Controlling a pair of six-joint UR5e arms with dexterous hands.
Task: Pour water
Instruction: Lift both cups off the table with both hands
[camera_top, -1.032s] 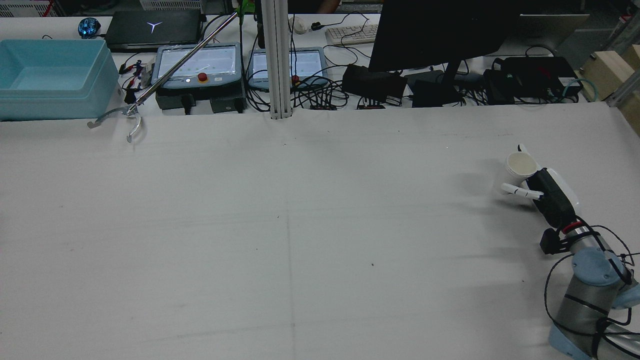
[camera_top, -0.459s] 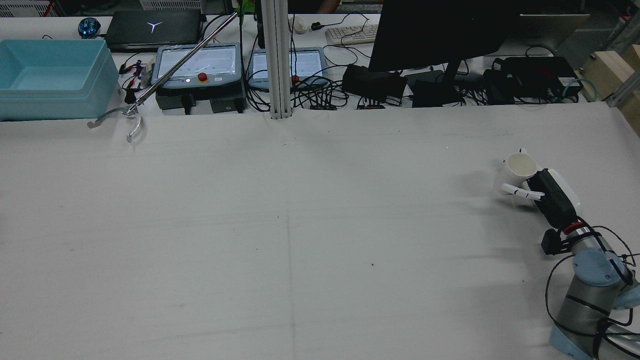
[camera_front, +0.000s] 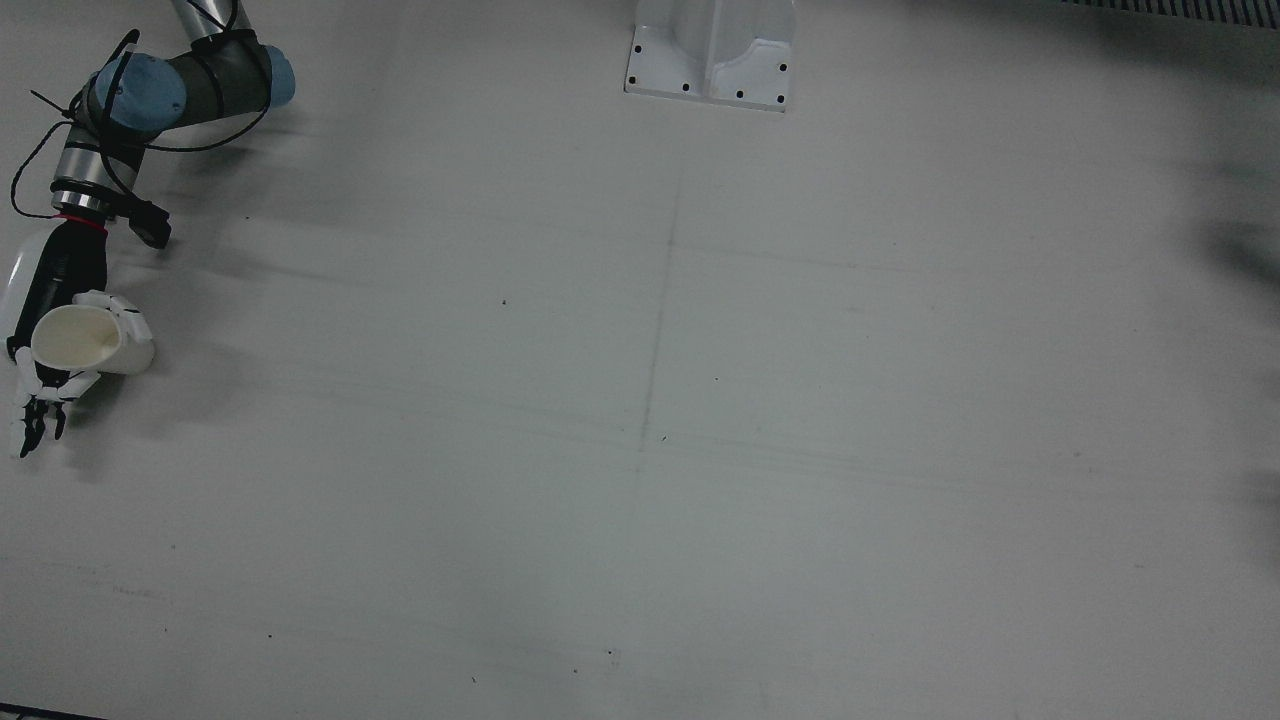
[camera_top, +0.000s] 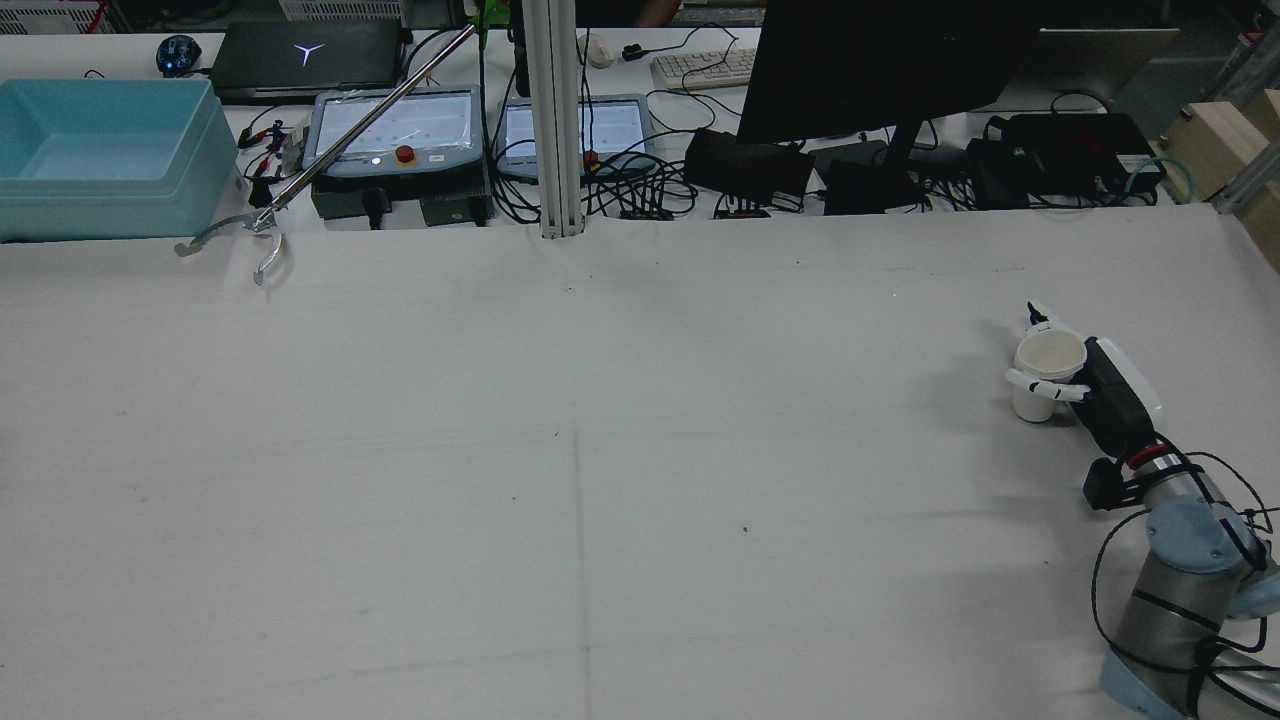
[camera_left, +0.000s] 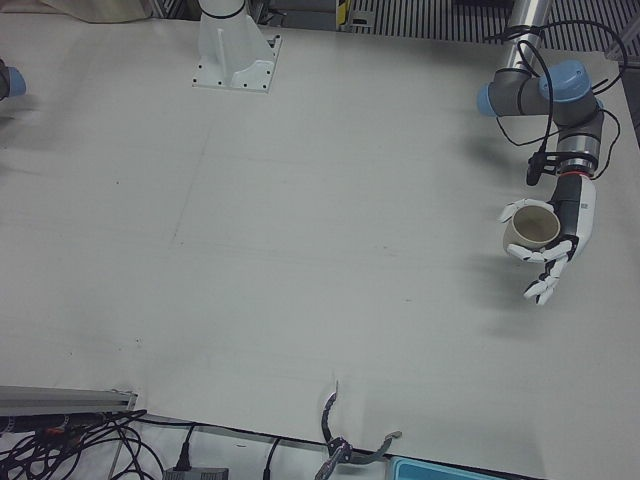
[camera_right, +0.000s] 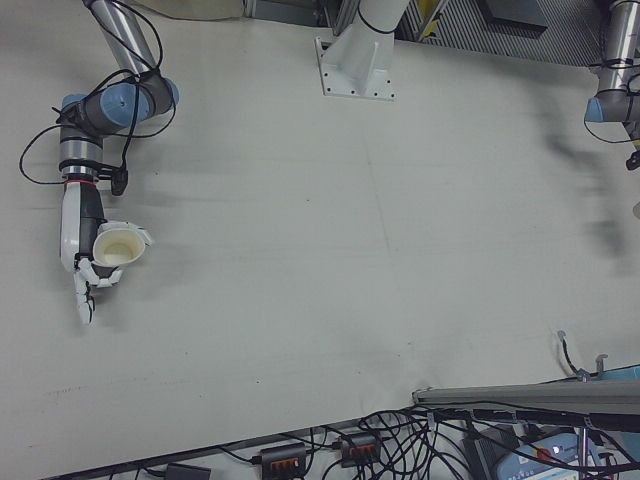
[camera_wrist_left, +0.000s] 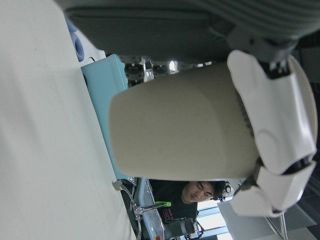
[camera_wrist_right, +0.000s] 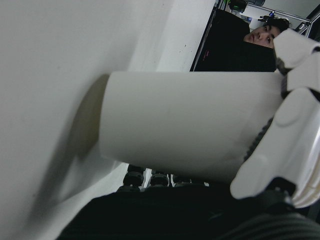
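**Two cups held, well apart: a spill is the danger**

My right robot hand (camera_top: 1075, 385) has its fingers curled round a white paper cup (camera_top: 1045, 370), upright at the right edge of the grey counter (camera_top: 600, 450). My left robot hand (camera_left: 552, 245) is wrapped round a cream paper cup (camera_left: 530, 230), held above the opposite side. I cannot tell whether either holds water. The cups must meet before pouring; tilting one in transit could spill it, and squeezing could crumple the thin wall

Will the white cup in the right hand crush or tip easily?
The white cup looks thin-walled and paper-like, so it is probably light and crushable if the right hand squeezes firmly. Being taller than wide, it may tip if nudged.
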